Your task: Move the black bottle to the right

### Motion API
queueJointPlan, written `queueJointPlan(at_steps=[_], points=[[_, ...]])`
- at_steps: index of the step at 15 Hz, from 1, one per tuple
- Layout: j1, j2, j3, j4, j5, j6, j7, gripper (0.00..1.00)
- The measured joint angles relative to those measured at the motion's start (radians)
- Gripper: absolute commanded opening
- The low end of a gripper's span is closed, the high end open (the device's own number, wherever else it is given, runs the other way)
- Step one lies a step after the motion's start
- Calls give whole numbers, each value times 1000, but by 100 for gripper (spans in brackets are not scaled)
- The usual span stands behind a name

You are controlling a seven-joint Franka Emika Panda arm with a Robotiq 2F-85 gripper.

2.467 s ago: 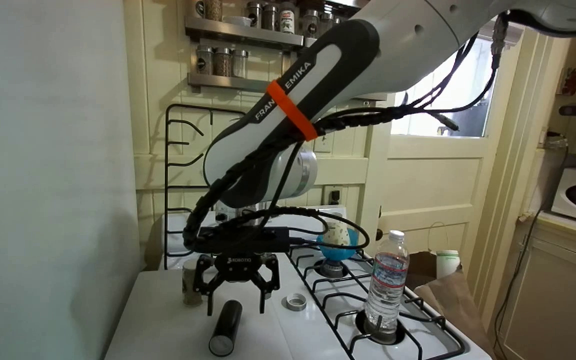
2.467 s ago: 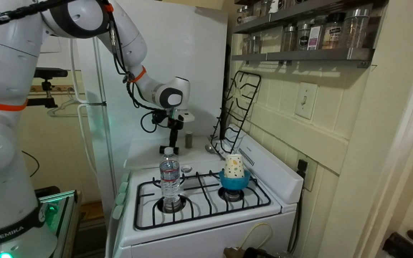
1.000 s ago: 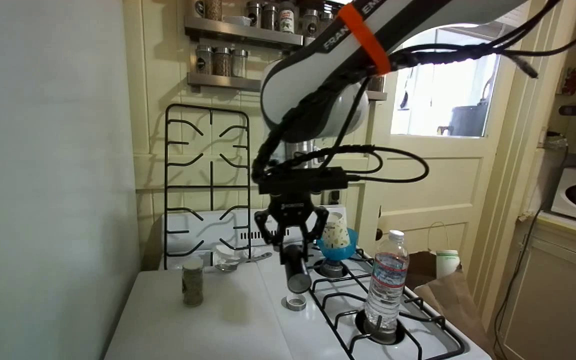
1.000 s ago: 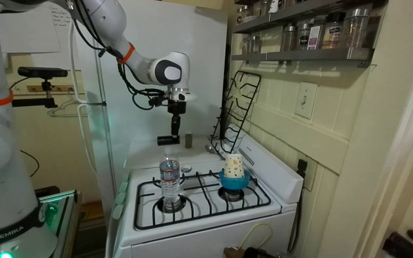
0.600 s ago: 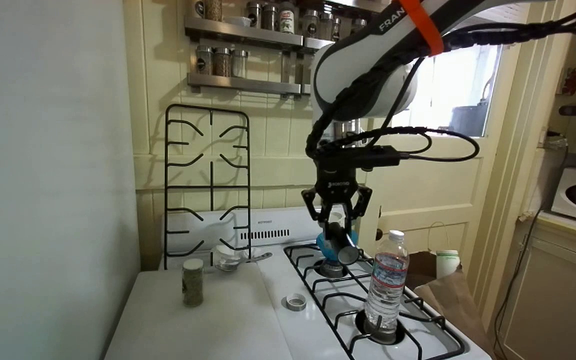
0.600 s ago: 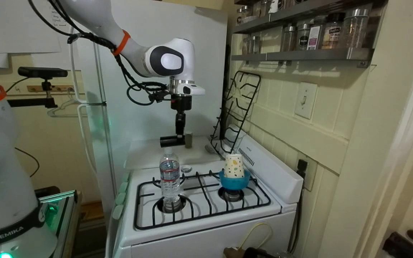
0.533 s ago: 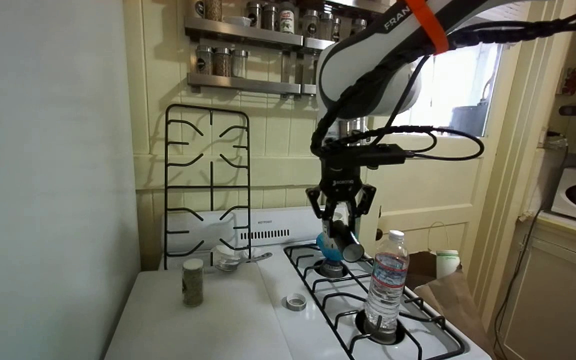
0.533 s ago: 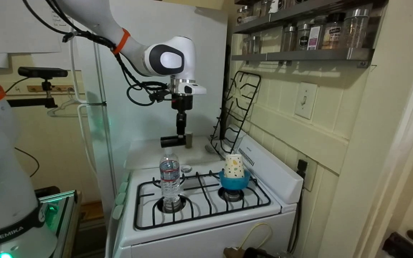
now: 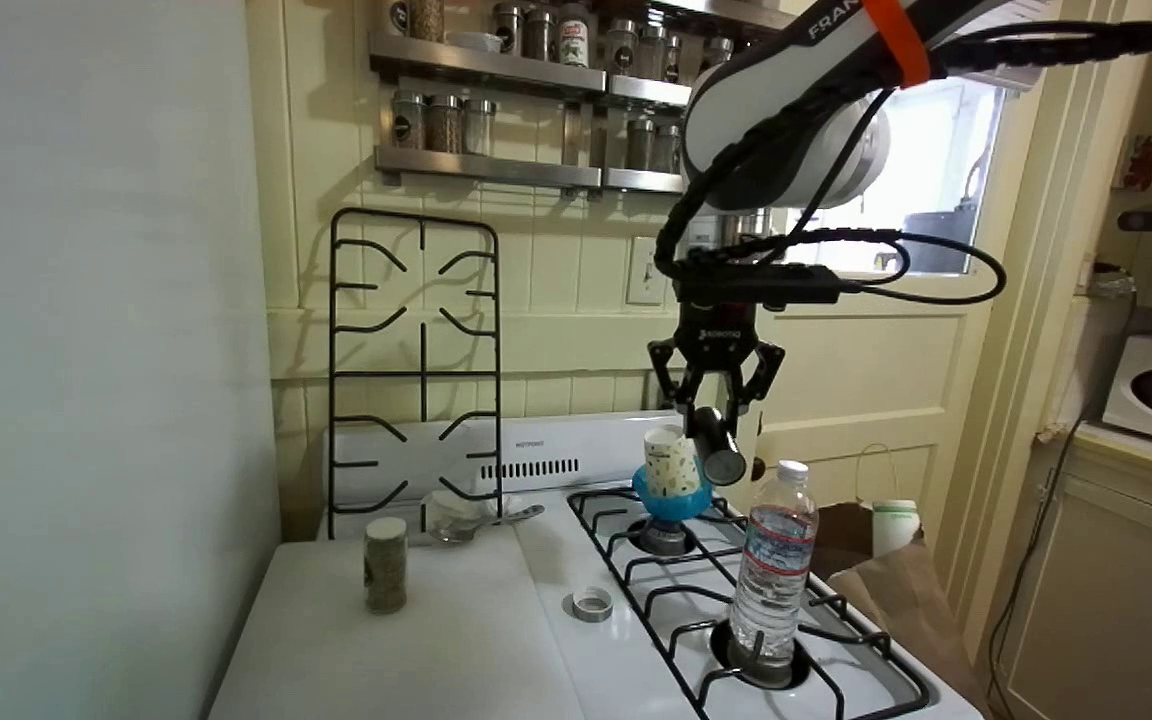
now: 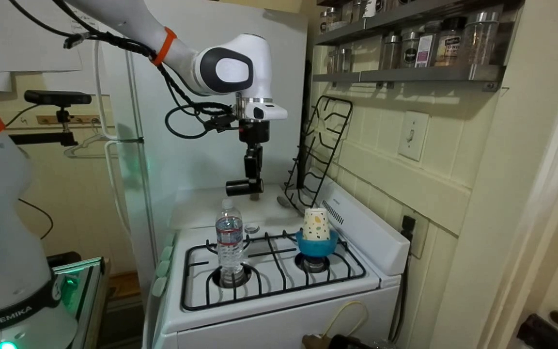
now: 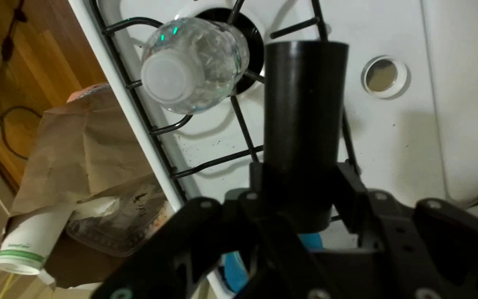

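Gripping the black bottle (image 9: pixel 717 448), the claw (image 9: pixel 711 422) hangs above a white stove (image 9: pixel 608 668) near a yellow panelled wall (image 9: pixel 548 265).

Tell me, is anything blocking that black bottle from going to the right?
Possibly. Nothing visible separates the tool from the black bottle, which it grips in the air. But in an exterior view the clear water bottle stands upright to its right and could obstruct a low path; the exact destination isn't shown.
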Motion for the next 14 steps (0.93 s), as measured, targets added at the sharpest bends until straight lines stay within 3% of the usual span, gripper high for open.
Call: queueJointPlan(at_steps=[5,6,9,10,14], points=[[-37,-52,34,-39,-101,0,293,19],[-41,-65,39,-53,-108,0,352,44],[-43,-97,54,-93,-110,26,464,44],[-43,-102,56,-100,-110,28,476,19],[-43,-105,50,-98,-100,28,472,19]])
